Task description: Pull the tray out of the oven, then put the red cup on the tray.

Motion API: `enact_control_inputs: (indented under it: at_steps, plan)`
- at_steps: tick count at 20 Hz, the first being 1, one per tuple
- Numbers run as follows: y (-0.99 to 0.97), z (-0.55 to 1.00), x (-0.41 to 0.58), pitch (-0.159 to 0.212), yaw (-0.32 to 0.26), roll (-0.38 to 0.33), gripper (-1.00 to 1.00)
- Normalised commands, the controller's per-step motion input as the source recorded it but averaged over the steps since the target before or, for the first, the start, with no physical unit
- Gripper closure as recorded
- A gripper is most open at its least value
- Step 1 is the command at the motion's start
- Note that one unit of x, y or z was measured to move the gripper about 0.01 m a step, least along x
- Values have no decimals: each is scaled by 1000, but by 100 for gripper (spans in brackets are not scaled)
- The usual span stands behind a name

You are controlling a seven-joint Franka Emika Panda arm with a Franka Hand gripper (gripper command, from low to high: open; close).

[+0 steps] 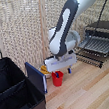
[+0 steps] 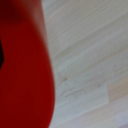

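The red cup (image 1: 57, 79) stands on the wooden table, just to the exterior view's right of the blue item beside the black box. My gripper (image 1: 62, 72) hangs directly over it, its white hand low above the rim. One dark finger (image 1: 69, 70) shows to the exterior view's right of the cup, apart from it, so the jaws look open. In the wrist view the red cup (image 2: 22, 70) is a close blur filling one side. The oven (image 1: 106, 28) sits at the exterior view's right with its tray (image 1: 96, 45) of thin bars pulled out in front.
A large black fabric box (image 1: 13, 92) with a blue item beside it fills the exterior view's left. A yellow item (image 1: 44, 69) lies behind the cup. A woven screen stands along the back. Pale wooden table (image 2: 90, 65) spreads around the cup.
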Motion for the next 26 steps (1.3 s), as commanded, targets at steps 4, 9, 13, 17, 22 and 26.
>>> enact_control_inputs:
  at_steps: [4, 9, 13, 17, 22, 26]
  plan:
    - [-16, -28, -43, -21, 70, 23, 100]
    - [6, -5, -3, 0, 64, 0, 100]
    - [-69, 0, -21, -9, 41, 0, 100]
    - [-23, 70, -33, -65, -21, 4, 100]
    - [-61, 281, 11, -83, -156, 42, 100]
    - [-157, 698, 116, -20, -152, 53, 100]
